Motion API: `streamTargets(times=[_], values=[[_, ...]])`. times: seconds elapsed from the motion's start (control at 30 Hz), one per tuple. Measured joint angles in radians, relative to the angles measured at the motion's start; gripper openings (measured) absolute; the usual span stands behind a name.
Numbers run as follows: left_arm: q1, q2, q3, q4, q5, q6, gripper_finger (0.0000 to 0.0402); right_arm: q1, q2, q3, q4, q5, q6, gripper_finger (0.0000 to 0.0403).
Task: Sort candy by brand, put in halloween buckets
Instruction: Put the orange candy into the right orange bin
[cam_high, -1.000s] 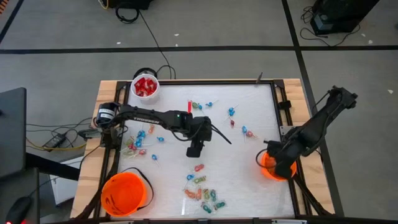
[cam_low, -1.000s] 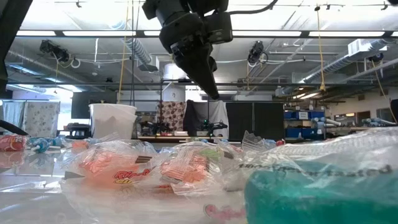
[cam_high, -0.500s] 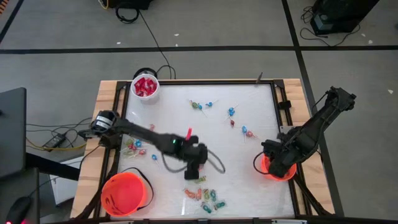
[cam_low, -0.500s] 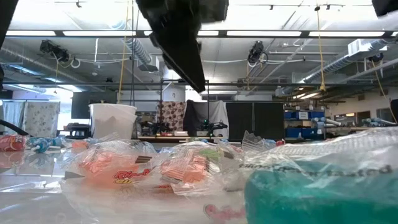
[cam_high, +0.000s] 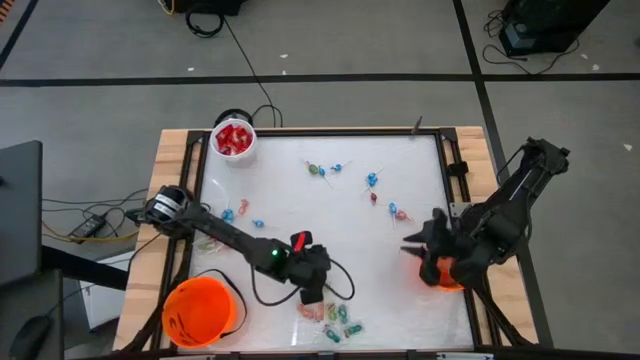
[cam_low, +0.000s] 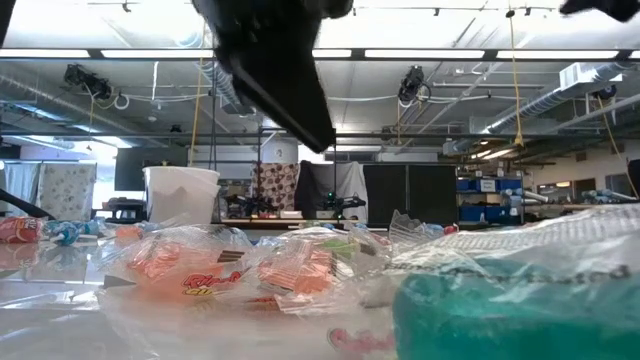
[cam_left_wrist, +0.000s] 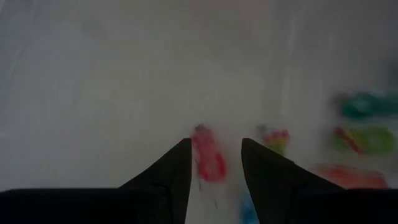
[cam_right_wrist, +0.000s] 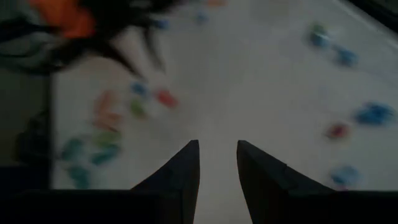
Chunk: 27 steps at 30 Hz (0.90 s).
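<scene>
My left gripper (cam_high: 312, 293) hangs open over the near middle of the table, fingers pointing down. In the left wrist view (cam_left_wrist: 215, 157) a red-pink wrapped candy (cam_left_wrist: 209, 162) lies on the table between the fingertips; I cannot tell whether they touch it. A pile of pastel candies (cam_high: 331, 318) lies just nearer. My right gripper (cam_high: 413, 246) is open and empty (cam_right_wrist: 217, 160), beside the right orange bucket (cam_high: 448, 272). A white cup (cam_high: 233, 138) holds red packets. Another orange bucket (cam_high: 203, 310) stands at the near left.
Lollipops lie scattered at the far middle (cam_high: 321, 170), toward the right (cam_high: 394, 211) and at the left (cam_high: 236, 214). In the low view, wrapped candies (cam_low: 230, 265) fill the foreground. The left arm (cam_high: 230, 238) stretches low across the table's left half.
My left gripper has gone from the table's middle toward the near edge and down, over the red-pink candy by the pastel pile. My right gripper has come up out of the right orange bucket and gone toward the table's left, now pointing across the table.
</scene>
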Motion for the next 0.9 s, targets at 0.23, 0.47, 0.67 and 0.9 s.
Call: streamTargets(times=[0.23, 0.47, 0.67, 0.9], values=[[0.018, 0.004, -0.138, 0.129, 0.03, -0.061, 0.0147, 0.059, 0.095, -0.035, 0.406, 0.172, -0.386, 0.0119], [0.001, 0.006, -0.287, 0.319, 0.065, -0.102, 0.0147, 0.03, 0.175, -0.036, 0.532, 0.17, -0.483, 0.0119], [0.001, 0.005, -0.354, 0.455, 0.101, -0.084, 0.0125, -0.019, 0.266, -0.036, 0.557, 0.18, -0.453, 0.0119], [0.001, 0.003, -0.367, 0.481, 0.068, -0.078, 0.0014, -0.11, 0.41, -0.036, 0.598, 0.102, -0.434, 0.0119]])
